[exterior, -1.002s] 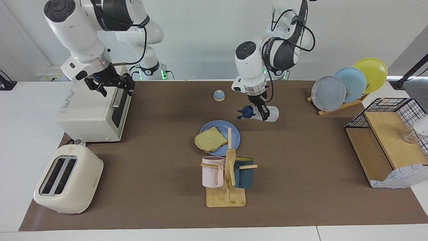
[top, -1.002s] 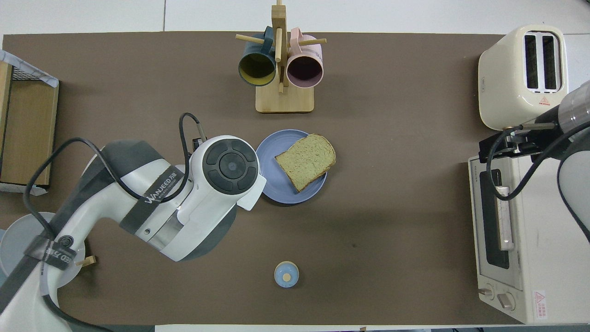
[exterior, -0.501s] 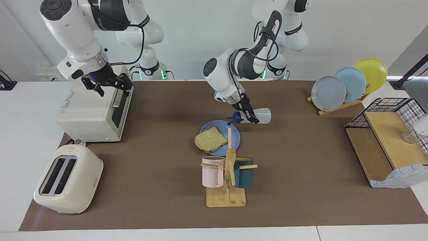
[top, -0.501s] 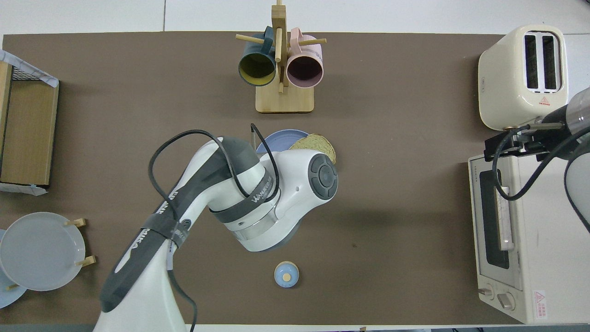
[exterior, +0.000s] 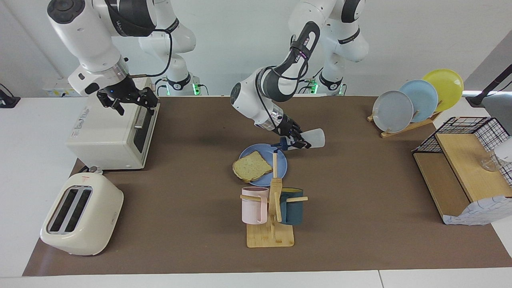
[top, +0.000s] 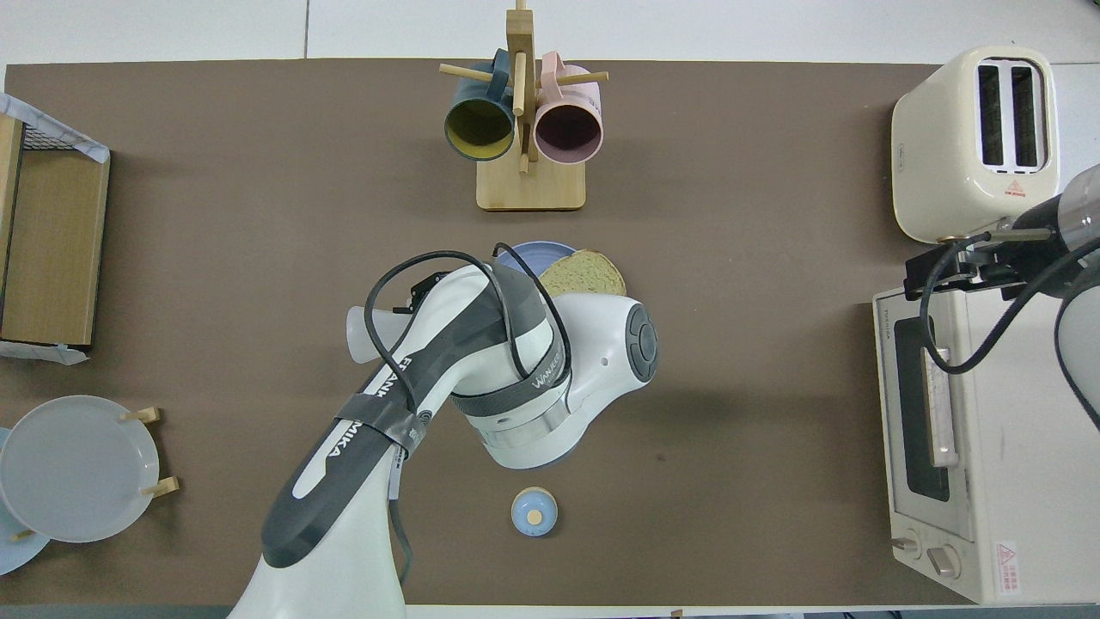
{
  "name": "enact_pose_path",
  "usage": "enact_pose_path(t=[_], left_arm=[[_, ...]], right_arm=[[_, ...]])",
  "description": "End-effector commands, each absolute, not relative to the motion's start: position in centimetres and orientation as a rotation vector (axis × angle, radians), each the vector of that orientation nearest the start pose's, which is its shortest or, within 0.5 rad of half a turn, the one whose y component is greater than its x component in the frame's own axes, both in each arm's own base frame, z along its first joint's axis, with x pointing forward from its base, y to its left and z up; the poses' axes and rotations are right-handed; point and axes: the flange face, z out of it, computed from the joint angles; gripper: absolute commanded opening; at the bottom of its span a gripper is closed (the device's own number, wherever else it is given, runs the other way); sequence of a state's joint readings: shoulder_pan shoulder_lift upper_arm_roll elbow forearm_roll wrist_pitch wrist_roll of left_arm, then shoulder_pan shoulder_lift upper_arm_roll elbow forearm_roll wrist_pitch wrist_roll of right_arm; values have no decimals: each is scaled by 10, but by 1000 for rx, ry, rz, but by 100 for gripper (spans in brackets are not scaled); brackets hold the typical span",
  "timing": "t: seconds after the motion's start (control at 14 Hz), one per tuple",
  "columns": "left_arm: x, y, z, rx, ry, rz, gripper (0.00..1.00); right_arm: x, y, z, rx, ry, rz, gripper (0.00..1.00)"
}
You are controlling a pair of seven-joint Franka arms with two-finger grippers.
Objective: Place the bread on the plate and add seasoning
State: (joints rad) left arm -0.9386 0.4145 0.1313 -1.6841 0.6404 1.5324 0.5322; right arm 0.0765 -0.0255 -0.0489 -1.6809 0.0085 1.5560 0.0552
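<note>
Facing view: the bread (exterior: 251,166) is seen lying on the blue plate (exterior: 280,159) mid-counter (exterior: 360,224), overhanging the rim on the side toward the right arm's end. The seasoning bottle (exterior: 310,139) is clamped in the left claw (exterior: 298,141), tipped roughly horizontal, navy cap pointed at the plate and held over the plate edge nearest the robots. The right claw (exterior: 127,101) is parked over the toaster oven (exterior: 108,136), waiting; its fingers are spread. A mug rack (exterior: 272,212) with pink and dark teal mugs is seen farther from the robots than the plate, a cream toaster (exterior: 80,214) at the right arm's end, a plate rack (exterior: 412,108) at the left arm's end. Overhead view: most of the plate (top: 528,254) and part of the bread (top: 584,273) are covered by the left arm; only the bottle's base (top: 365,325) is seen poking out. A small blue bell (top: 534,511) is sited nearer the robots.
</note>
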Motion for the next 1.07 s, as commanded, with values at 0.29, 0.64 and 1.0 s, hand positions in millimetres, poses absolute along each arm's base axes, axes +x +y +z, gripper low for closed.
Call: enact_pose_path(t=[0.29, 0.64, 1.0], left_arm=[[489, -414, 314, -1531, 1384, 686, 0], [492, -408, 300, -1438, 1291, 747, 0], [472, -438, 305, -1349, 1305, 671, 0]], right_arm=[[535, 13, 586, -3136, 24, 140, 100], [535, 13, 586, -3136, 24, 140, 100], [535, 13, 586, -3136, 24, 140, 100]])
